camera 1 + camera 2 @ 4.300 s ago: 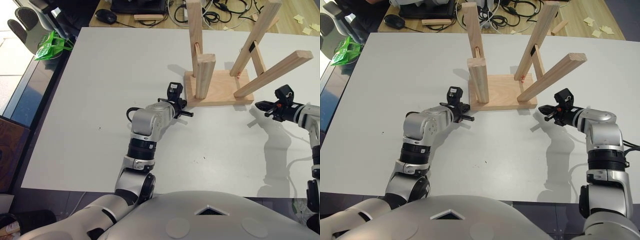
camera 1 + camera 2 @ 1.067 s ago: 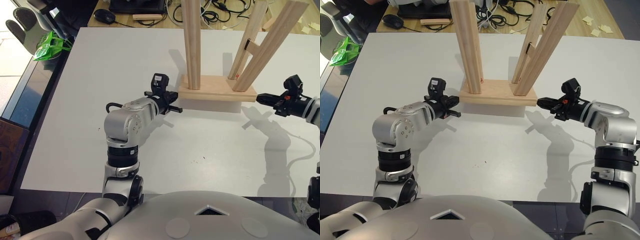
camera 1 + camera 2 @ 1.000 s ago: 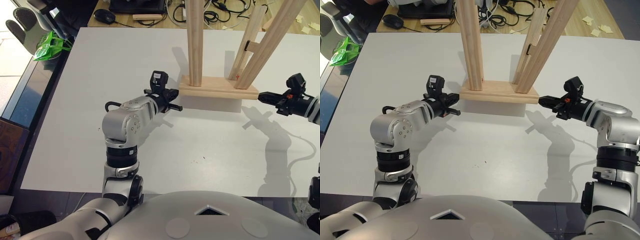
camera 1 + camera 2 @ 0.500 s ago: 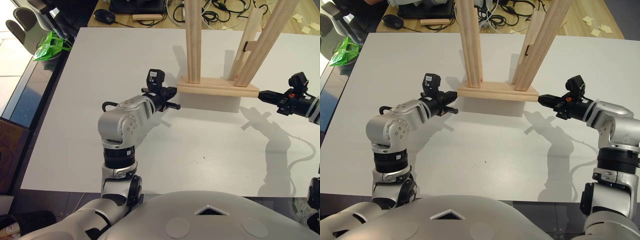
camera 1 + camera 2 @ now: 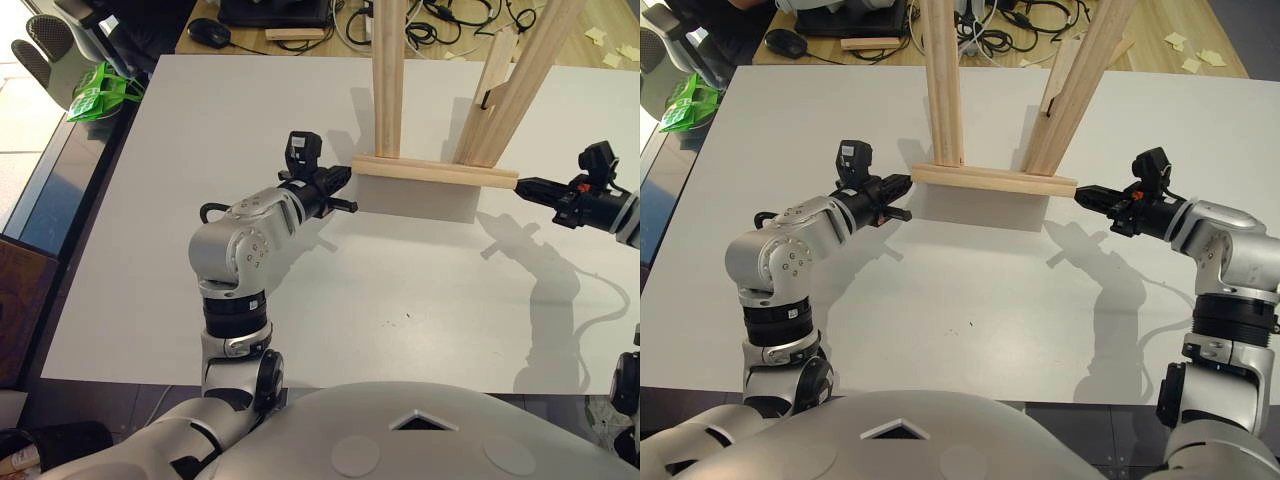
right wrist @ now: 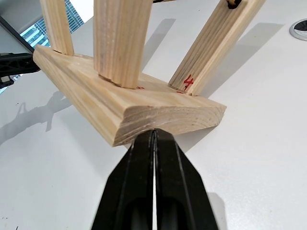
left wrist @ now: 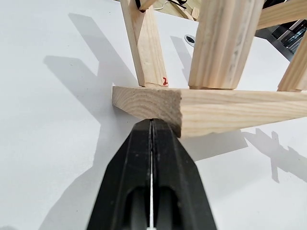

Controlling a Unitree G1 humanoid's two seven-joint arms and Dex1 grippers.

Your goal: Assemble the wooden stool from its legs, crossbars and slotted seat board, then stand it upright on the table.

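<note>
My left gripper (image 5: 338, 185), closed tight, presses against one end of the pale rectangular wooden seat board (image 5: 430, 174). My right gripper (image 5: 528, 186), likewise closed, props the other end, holding the inverted stool (image 5: 388, 90) clear of the white table (image 5: 200, 150). From the wrists, each presses against the board's end face; from the head it reads as mere touching.

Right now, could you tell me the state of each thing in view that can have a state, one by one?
Pale wooden stool: assembled, upside down, legs pointing up.
Flat wooden seat board: held off the white table between the two tools, its shadow showing below it.
Left tool: shut, tip against the board's left end.
Right tool: shut, tip against the board's right end.
</note>
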